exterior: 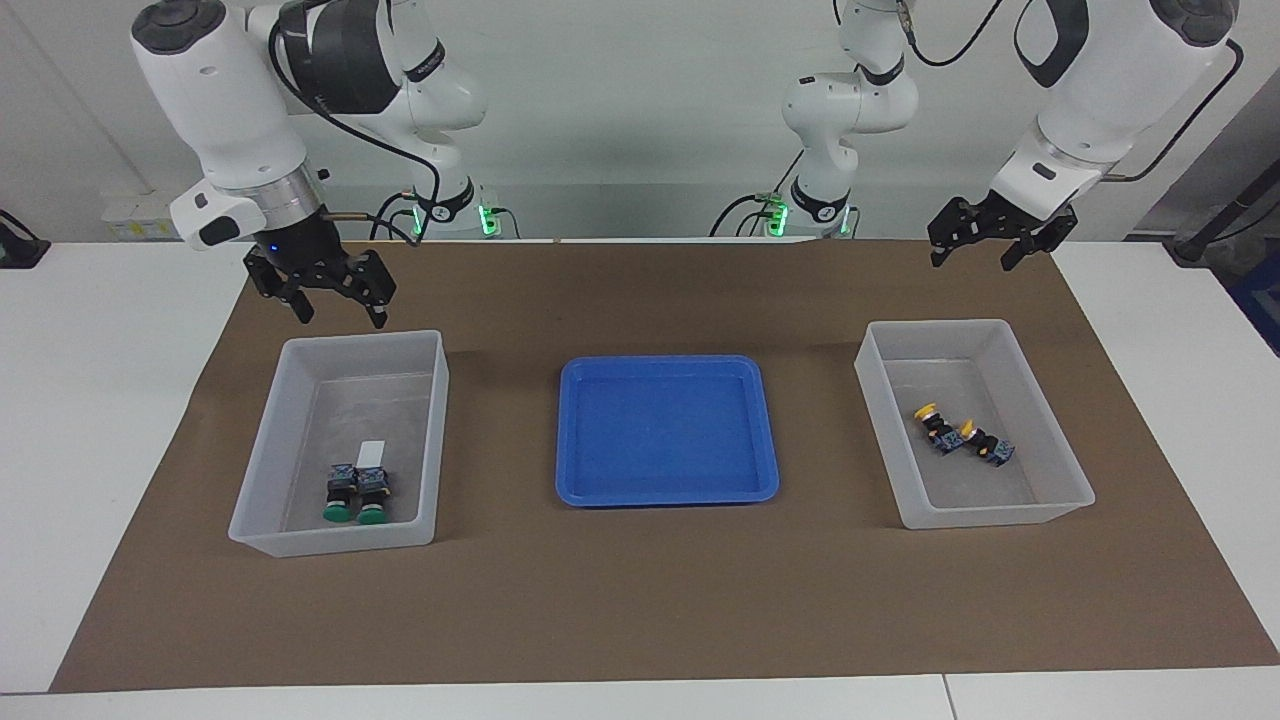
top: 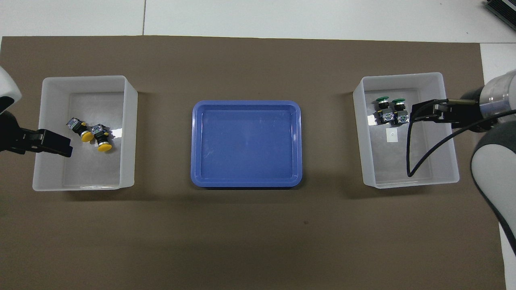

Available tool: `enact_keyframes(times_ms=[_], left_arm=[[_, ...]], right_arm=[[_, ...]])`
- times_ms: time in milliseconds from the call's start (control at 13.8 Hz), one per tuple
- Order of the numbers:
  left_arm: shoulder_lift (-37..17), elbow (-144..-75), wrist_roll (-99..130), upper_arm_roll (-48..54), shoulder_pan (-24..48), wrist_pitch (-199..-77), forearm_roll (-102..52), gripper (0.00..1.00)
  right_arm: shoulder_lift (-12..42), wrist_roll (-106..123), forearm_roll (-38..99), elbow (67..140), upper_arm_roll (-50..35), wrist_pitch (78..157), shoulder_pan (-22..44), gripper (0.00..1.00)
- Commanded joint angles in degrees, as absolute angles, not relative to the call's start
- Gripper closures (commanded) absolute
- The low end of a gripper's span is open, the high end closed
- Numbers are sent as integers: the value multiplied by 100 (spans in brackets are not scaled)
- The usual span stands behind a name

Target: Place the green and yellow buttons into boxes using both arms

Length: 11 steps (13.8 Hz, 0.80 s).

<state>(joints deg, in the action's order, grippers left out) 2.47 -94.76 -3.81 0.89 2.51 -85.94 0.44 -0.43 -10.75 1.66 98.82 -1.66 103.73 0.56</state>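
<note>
Evidently little remains to go wrong: both green buttons (exterior: 357, 495) lie side by side in the box (exterior: 262, 460) toward the right arm's end of the tabletop (exterior: 120, 400), caps pointing to the edge away from the robots, and both yellow buttons (exterior: 960, 432) lie askew, touching, in the box (exterior: 1055, 430) toward the left arm's end. The blue tray (exterior: 760, 430) at the middle holds nothing. The right gripper (exterior: 335, 300) hangs just above that box's rim on the robots' side, fingers spread and holding nothing; the left gripper (exterior: 985, 245) hangs raised above its box, fingers likewise parted and bare. The chief remaining hazard, as a judgement, is a low fingertip or the right arm's slack black cable (top: 419, 149) catching a thin rim and dragging or tipping the light box as an arm moves off. The boxes are translucent, smooth plastic with sloped walls, likely to slide easily on the matte mat. The buttons are small hard cylinders with domed glossy caps, able to roll if a box is jolted. A white label (exterior: 371, 452) lies flat on the green box's floor.
</note>
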Motion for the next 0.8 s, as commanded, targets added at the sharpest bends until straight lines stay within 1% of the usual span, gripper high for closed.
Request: enact_keyframes(times_ms=[0,291,726], left_arm=[[466,-9791,-272,35,334,-8946,255,0],[466,-9861,-272,35,255,-9500,255,0],[466,-9861,-264,26,246,-9501,246,0]], right_arm=[[-114,-1072,246,9905,-185,10310,26,0],[-114,-1072,246,9905,-185,10310,26,0],[-114,-1063,246,9905,-185,10318,26,0]])
